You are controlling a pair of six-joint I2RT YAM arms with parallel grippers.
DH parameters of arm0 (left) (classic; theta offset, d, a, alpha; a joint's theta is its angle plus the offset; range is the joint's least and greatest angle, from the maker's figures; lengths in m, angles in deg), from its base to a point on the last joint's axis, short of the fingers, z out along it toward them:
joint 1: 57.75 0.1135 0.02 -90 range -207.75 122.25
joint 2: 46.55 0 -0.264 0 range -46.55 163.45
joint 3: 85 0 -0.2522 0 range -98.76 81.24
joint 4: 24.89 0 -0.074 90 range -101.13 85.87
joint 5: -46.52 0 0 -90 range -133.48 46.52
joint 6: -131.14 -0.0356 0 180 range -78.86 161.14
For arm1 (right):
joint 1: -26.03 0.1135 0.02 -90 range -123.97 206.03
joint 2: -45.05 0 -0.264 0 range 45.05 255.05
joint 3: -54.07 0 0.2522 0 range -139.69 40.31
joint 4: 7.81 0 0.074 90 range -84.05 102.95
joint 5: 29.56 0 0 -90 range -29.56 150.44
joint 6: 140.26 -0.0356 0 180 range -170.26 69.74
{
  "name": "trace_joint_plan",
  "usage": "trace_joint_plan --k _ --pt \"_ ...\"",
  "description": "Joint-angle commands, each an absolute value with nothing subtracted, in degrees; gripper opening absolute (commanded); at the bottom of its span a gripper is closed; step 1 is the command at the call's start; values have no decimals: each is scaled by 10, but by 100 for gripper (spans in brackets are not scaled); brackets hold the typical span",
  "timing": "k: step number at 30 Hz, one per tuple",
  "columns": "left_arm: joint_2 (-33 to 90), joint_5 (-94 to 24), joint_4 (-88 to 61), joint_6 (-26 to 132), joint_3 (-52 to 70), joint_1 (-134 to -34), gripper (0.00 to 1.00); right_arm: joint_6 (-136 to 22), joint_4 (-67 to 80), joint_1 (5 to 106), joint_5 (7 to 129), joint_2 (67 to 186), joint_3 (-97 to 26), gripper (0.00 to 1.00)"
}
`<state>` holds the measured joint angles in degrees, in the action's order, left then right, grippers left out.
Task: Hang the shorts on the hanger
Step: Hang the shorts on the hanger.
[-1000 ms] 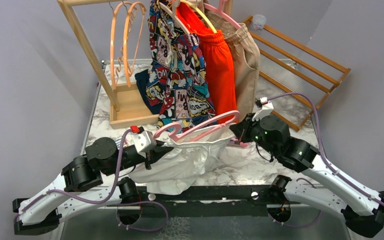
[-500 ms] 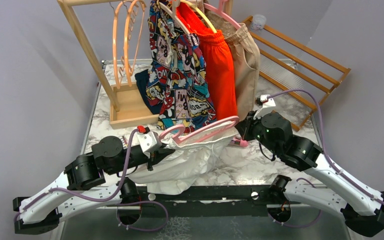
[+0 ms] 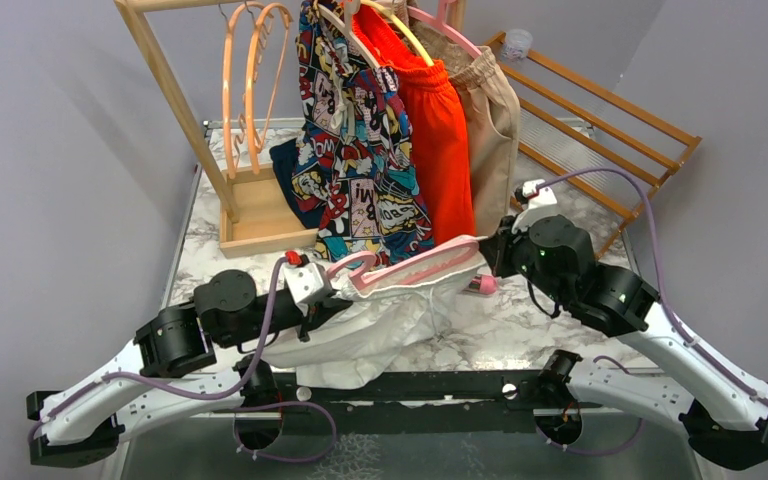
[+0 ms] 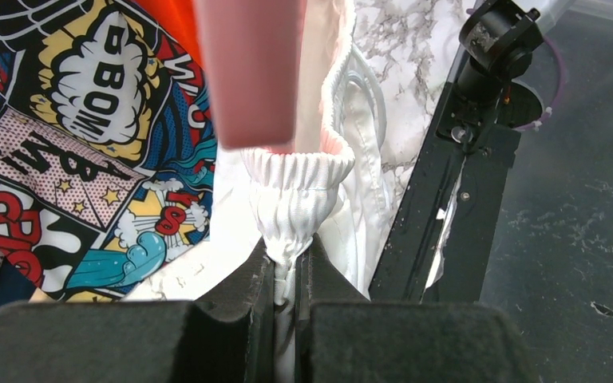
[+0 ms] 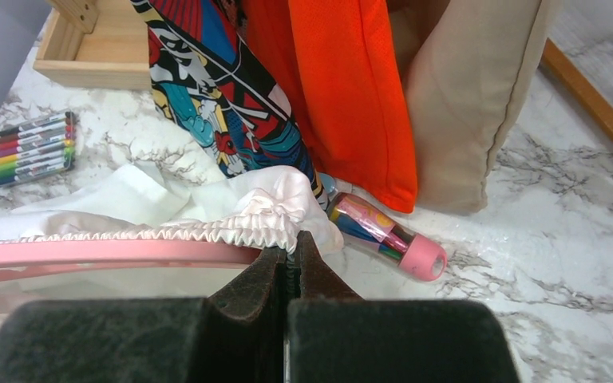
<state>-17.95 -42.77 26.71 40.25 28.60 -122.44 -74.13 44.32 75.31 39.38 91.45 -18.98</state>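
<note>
The white shorts (image 3: 370, 325) hang between my two grippers above the marble table, their gathered waistband stretched along the light-pink hanger (image 3: 410, 268). My left gripper (image 3: 322, 290) is shut on the waistband's left end (image 4: 295, 191), with the hanger's pink end (image 4: 247, 72) just above it. My right gripper (image 3: 488, 256) is shut on the waistband's right end (image 5: 275, 219), beside the pink hanger bar (image 5: 104, 253). The lower part of the shorts sags onto the table.
Behind hangs a wooden rack (image 3: 175, 95) with two orange hangers (image 3: 250, 70), comic-print shorts (image 3: 355, 150), orange-red shorts (image 3: 435, 140) and a beige garment (image 3: 490, 120). A pink-capped tube (image 5: 387, 235) and a marker pack (image 5: 32, 148) lie on the table. A wooden slatted frame (image 3: 600, 110) leans at right.
The right gripper has moved slightly to the right, carrying the hanger and waistband with it. The shorts are stretched a little more along the hanger.
</note>
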Motion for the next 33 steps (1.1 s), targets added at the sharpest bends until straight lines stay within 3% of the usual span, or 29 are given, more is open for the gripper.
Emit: trace_joint_plan --k 1,12,23,33 --pt "-163 -436 270 401 270 -1225 0 -701 485 745 347 919 -230 1" --pt "-100 -447 235 381 288 -1225 0 -617 515 745 368 959 -295 1" --pt "-85 -436 17 400 383 -1224 0 -635 517 745 554 1015 -389 1" --pt "-109 -438 -61 434 471 -1225 0 -683 438 745 622 1007 -320 1"
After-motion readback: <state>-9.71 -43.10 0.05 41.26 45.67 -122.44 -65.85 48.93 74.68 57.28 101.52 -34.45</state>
